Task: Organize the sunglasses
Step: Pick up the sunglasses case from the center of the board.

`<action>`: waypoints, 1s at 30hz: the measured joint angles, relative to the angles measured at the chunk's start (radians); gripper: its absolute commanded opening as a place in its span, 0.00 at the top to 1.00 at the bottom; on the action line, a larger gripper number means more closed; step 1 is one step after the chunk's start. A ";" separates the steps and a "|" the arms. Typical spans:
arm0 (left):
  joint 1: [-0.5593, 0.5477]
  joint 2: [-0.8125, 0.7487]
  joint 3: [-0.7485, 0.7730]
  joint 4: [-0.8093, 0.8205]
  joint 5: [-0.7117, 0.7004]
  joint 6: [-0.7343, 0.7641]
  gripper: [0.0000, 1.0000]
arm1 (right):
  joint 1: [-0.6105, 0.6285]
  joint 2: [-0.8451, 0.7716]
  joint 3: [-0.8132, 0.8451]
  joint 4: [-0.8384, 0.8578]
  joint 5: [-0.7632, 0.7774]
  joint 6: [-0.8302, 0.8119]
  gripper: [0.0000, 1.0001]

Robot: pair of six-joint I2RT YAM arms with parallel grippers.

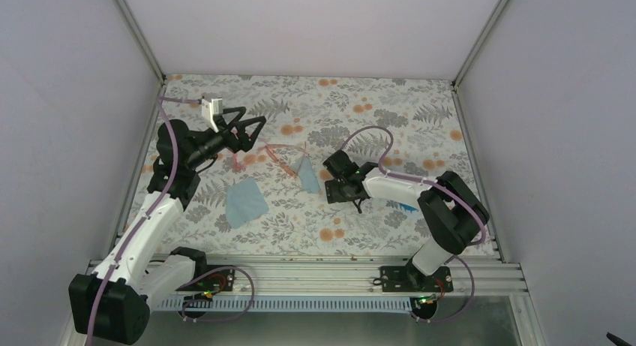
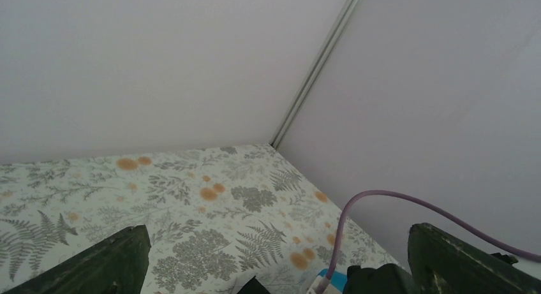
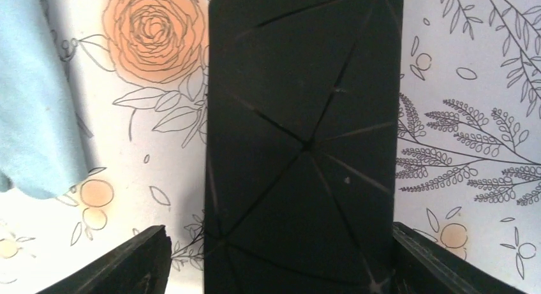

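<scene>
While left gripper (image 1: pixel 259 133) gapes wide | right gripper (image 3: pixel 281 259) straddles faceted black box (image 3: pixel 300 134), apparently unclamped

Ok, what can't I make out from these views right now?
The sunglasses: top view only, too small and thin to tell whether folded; outside both wrist views.
The black faceted object: right wrist view, cut off by top and bottom edges; its identity unclear.
The blue item: top view, mostly hidden under the right arm.
The right fingers: right wrist view, only corners show; contact with the object unclear.
</scene>
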State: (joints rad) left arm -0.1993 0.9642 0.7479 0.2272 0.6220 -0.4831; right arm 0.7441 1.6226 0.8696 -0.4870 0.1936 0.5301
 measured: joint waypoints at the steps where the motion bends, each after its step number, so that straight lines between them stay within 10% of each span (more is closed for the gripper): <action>1: 0.000 -0.006 0.000 -0.001 -0.001 0.000 0.00 | 0.004 0.008 0.006 -0.005 0.006 0.006 0.25; 17: -0.002 -0.054 -0.001 -0.027 -0.038 0.008 0.00 | 0.007 -0.023 -0.013 0.028 0.000 0.065 0.52; 30: -0.065 0.114 -0.052 0.157 0.181 -0.238 0.00 | -0.111 -0.348 -0.020 0.445 -0.480 0.046 0.52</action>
State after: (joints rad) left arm -0.2642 1.0779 0.6960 0.3843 0.8032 -0.7216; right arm 0.6331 1.2743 0.8497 -0.0418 -0.2867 0.5758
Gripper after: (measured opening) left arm 0.999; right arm 0.561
